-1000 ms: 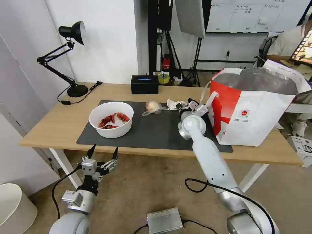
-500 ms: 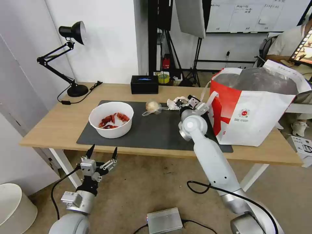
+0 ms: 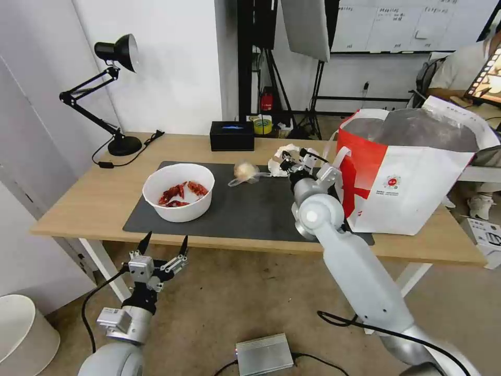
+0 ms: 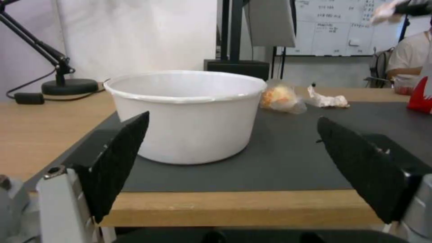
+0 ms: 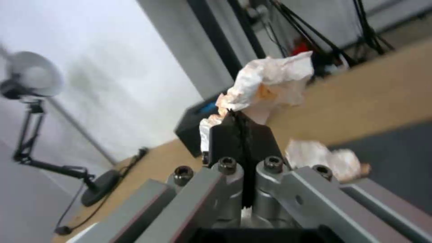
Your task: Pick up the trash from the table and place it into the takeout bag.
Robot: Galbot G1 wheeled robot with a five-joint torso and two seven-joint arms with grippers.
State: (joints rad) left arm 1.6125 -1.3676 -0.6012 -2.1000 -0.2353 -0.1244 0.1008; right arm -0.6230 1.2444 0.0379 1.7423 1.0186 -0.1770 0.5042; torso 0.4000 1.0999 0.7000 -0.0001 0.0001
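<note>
White crumpled tissue (image 5: 270, 81) being carried clamped in right gripper (image 3: 290, 159), raised off table (image 3: 78, 203) just beside takeout bag (image 3: 412, 193), not yet inside. Bowl of shells (image 3: 179, 191) and wrapped lump (image 3: 245, 171) waiting on mat (image 3: 250, 209), well apart from bag. Left gripper (image 3: 163, 245) idling spread wide below table edge.

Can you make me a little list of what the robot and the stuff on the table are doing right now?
right gripper: shut on the crumpled tissue, lifted above the table beside the takeout bag
left gripper: open, low in front of the table's near edge, holding nothing
bowl: on the dark mat, red shells inside
wrapped lump: on the mat, between the bowl and the bag
second tissue piece: lying on the mat beside the wrapped lump
takeout bag: standing open at the table's right end
black box: at the table's far edge
</note>
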